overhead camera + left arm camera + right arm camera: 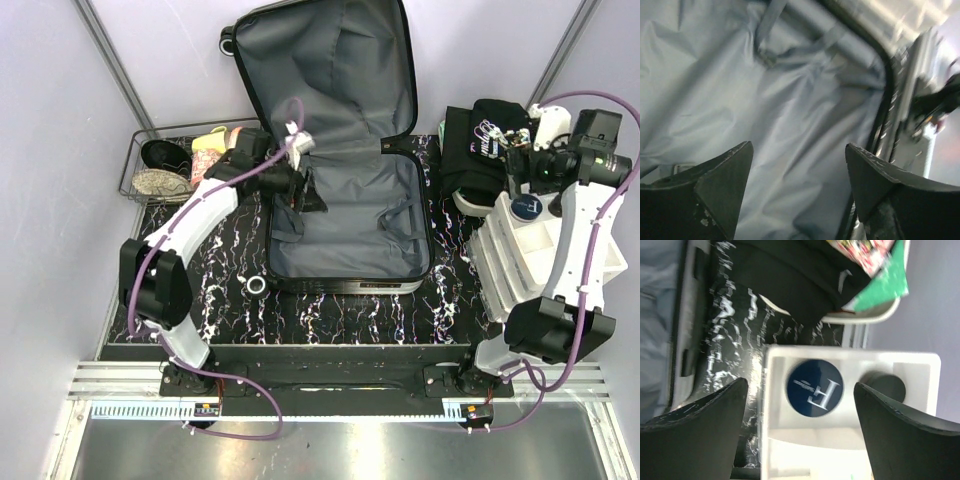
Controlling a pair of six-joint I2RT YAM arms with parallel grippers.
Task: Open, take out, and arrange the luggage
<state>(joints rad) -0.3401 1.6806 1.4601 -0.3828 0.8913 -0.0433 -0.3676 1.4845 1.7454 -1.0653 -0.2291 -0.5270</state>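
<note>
Luggage lies open in the middle of the desk, lid propped at the back. Left fingers wide, empty, low over grey lining. Risk: they pinch loose fabric or a strap and drag the luggage. Right fingers wide, empty, above white bin; could knock it.

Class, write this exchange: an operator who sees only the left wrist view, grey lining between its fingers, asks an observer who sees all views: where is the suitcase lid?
Observer: The luggage lies open; its lid stands raised behind the base.
Operator: And the right gripper?
Observer: The right gripper hangs open above a blue round tin in a white bin.
Operator: Left of the case?
Observer: A black wire basket holding shoes.
</note>
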